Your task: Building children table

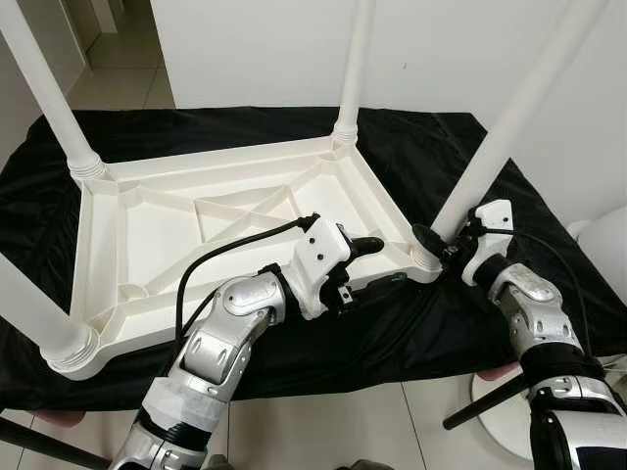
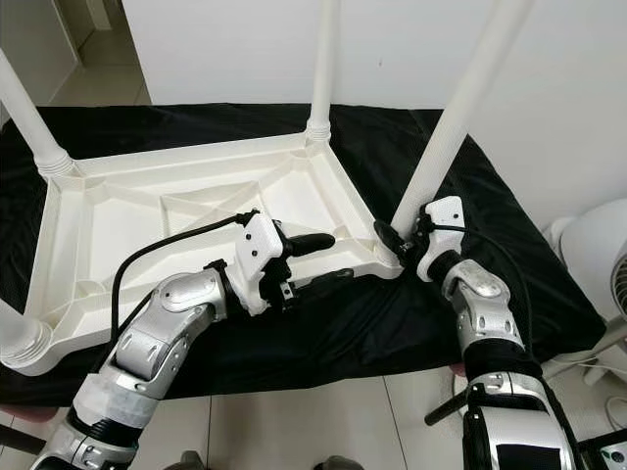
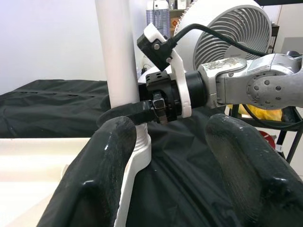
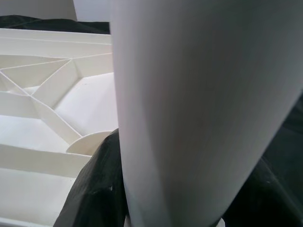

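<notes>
A white plastic children's table (image 1: 167,225) lies upside down on a black cloth (image 1: 431,147), all its legs pointing up. My right gripper (image 1: 436,245) is shut on the base of the near right leg (image 1: 500,147), just above its socket. The right wrist view has that leg (image 4: 199,109) up close, with a black finger (image 4: 97,189) wrapped against it. My left gripper (image 1: 377,264) is open and straddles the table's near rim a short way left of that corner. In the left wrist view its fingers (image 3: 109,161) frame the leg (image 3: 116,52) and the right gripper (image 3: 125,111).
The other legs stand at the far left (image 1: 49,88), far right (image 1: 355,59) and near left (image 1: 29,304) corners. A white fan (image 2: 598,255) stands on the floor to the right, close to my right arm. A white wall rises behind the cloth-covered surface.
</notes>
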Available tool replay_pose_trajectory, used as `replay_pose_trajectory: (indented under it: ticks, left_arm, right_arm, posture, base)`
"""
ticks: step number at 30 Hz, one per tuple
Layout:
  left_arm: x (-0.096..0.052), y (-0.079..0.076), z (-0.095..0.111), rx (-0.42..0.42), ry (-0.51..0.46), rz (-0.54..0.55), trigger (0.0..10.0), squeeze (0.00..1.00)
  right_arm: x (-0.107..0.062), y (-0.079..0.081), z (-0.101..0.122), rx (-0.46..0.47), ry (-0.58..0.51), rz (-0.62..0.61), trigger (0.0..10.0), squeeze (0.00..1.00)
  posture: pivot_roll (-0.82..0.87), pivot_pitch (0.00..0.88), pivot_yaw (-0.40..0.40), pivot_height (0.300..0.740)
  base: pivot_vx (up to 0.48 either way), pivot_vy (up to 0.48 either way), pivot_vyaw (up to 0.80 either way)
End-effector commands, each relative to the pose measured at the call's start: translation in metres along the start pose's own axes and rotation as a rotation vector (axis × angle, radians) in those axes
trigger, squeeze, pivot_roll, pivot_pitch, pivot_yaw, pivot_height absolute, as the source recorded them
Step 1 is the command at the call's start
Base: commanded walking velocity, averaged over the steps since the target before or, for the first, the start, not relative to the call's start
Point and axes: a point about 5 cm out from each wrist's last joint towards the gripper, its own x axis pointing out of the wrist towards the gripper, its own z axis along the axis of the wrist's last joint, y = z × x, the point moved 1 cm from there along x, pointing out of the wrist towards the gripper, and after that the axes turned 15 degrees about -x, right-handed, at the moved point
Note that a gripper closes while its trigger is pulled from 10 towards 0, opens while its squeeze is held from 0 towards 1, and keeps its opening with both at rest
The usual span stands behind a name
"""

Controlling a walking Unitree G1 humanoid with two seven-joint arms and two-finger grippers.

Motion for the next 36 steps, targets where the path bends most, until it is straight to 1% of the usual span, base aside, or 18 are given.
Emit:
replay_pose_trajectory:
  ticks: [1, 8, 10, 11, 12, 15, 17, 18, 19, 22, 26, 28, 30, 31, 32, 33, 34, 36]
  left_arm:
    - [0.0, 0.002, 0.0, 0.0, -0.001, 0.046, 10.0, 0.0]
    - [0.0, 0.002, -0.001, -0.001, 0.0, 0.048, 10.0, 0.0]
    - [-0.001, 0.002, -0.001, -0.003, -0.002, 0.053, 10.0, 0.0]
    - [-0.001, 0.002, -0.001, -0.003, -0.002, 0.053, 10.0, 0.0]
    - [-0.001, 0.002, -0.002, -0.003, -0.002, 0.055, 10.0, 0.0]
    - [-0.002, 0.001, -0.002, -0.002, -0.002, 0.057, 10.0, 0.0]
    - [-0.002, 0.001, -0.002, -0.002, -0.002, 0.057, 10.0, 0.0]
    - [-0.002, 0.001, -0.002, -0.004, -0.002, 0.056, 10.0, 0.0]
    - [-0.002, 0.001, -0.002, -0.004, -0.002, 0.056, 10.0, 0.0]
    - [-0.002, -0.001, -0.004, -0.007, -0.001, 0.05, 10.0, 0.0]
    - [-0.002, -0.001, -0.004, -0.008, -0.002, 0.048, 10.0, 0.0]
    - [-0.002, -0.002, -0.004, -0.009, -0.002, 0.048, 10.0, 0.0]
    - [-0.002, -0.002, -0.004, -0.009, -0.002, 0.048, 10.0, 0.0]
    - [-0.002, -0.002, -0.004, -0.009, -0.002, 0.048, 10.0, 0.0]
    - [-0.002, -0.002, -0.004, -0.009, -0.002, 0.048, 10.0, 0.0]
    - [-0.002, -0.002, -0.005, -0.008, -0.002, 0.049, 10.0, 0.0]
    - [-0.002, -0.002, -0.005, -0.008, -0.002, 0.049, 10.0, 0.0]
    - [-0.002, -0.002, -0.005, -0.01, -0.003, 0.049, 10.0, 0.0]
  right_arm:
    - [-0.006, 0.008, -0.025, 0.069, 0.108, -0.008, 10.0, 0.0]
    - [-0.004, 0.009, -0.025, 0.059, 0.113, -0.048, 10.0, 0.0]
    - [-0.001, 0.014, -0.022, 0.048, 0.113, -0.116, 10.0, 0.0]
    - [-0.001, 0.014, -0.022, 0.048, 0.113, -0.116, 10.0, 0.0]
    - [0.0, 0.016, -0.02, 0.04, 0.117, -0.163, 10.0, 0.0]
    - [0.002, 0.021, -0.018, 0.074, 0.14, -0.296, 10.0, 0.0]
    - [0.002, 0.021, -0.018, 0.074, 0.14, -0.296, 10.0, 0.0]
    - [0.002, 0.023, -0.017, 0.091, 0.149, -0.352, 10.0, 0.0]
    - [0.002, 0.023, -0.017, 0.091, 0.149, -0.352, 10.0, 0.0]
    - [0.003, 0.034, -0.014, 0.149, 0.178, -0.506, 10.0, 0.0]
    - [0.002, 0.041, -0.013, 0.177, 0.195, -0.569, 10.0, 0.0]
    - [0.0, 0.055, -0.008, 0.214, 0.21, -0.683, 10.0, 0.0]
    - [0.0, 0.055, -0.008, 0.214, 0.21, -0.683, 10.0, 0.0]
    - [-0.001, 0.061, -0.005, 0.228, 0.211, -0.727, 10.0, 0.0]
    - [-0.001, 0.061, -0.005, 0.228, 0.211, -0.727, 10.0, 0.0]
    - [-0.003, 0.07, 0.0, 0.233, 0.216, -0.764, 10.0, 0.0]
    - [-0.003, 0.07, 0.0, 0.233, 0.216, -0.764, 10.0, 0.0]
    - [-0.001, 0.082, 0.006, 0.244, 0.22, -0.759, 10.0, 0.0]
  posture:
    - [0.0, 0.009, -0.029, 0.74]
    - [0.01, 0.008, -0.036, 0.74]
    - [0.01, 0.004, -0.048, 0.74]
    - [0.01, 0.004, -0.048, 0.74]
    - [0.01, 0.006, -0.05, 0.74]
    - [0.01, 0.005, -0.053, 0.74]
    - [0.01, 0.005, -0.053, 0.74]
    - [0.01, 0.004, -0.053, 0.74]
    - [0.01, 0.004, -0.053, 0.74]
    - [0.01, 0.0, -0.057, 0.74]
    - [0.01, 0.0, -0.06, 0.74]
    - [0.01, 0.0, -0.065, 0.74]
    - [0.01, 0.0, -0.065, 0.74]
    - [0.01, 0.0, -0.066, 0.74]
    - [0.01, 0.0, -0.066, 0.74]
    - [0.02, 0.0, -0.068, 0.74]
    - [0.02, 0.0, -0.068, 0.74]
    - [0.01, 0.0, -0.066, 0.74]
  base:
    - [0.0, 0.0, 0.0]
    - [0.0, 0.0, 0.0]
    - [0.0, 0.0, 0.0]
    - [0.0, 0.0, 0.0]
    - [0.0, 0.0, 0.0]
    - [0.0, 0.0, 0.0]
    - [0.0, 0.0, 0.0]
    - [0.0, 0.0, 0.0]
    - [0.0, 0.0, 0.0]
    - [0.0, 0.0, 0.0]
    - [0.0, 0.0, 0.0]
    - [0.0, 0.0, 0.0]
    - [0.0, 0.0, 0.0]
    - [0.0, 0.0, 0.0]
    - [0.0, 0.0, 0.0]
    - [0.0, 0.0, 0.0]
    - [0.0, 0.0, 0.0]
    - [0.0, 0.0, 0.0]
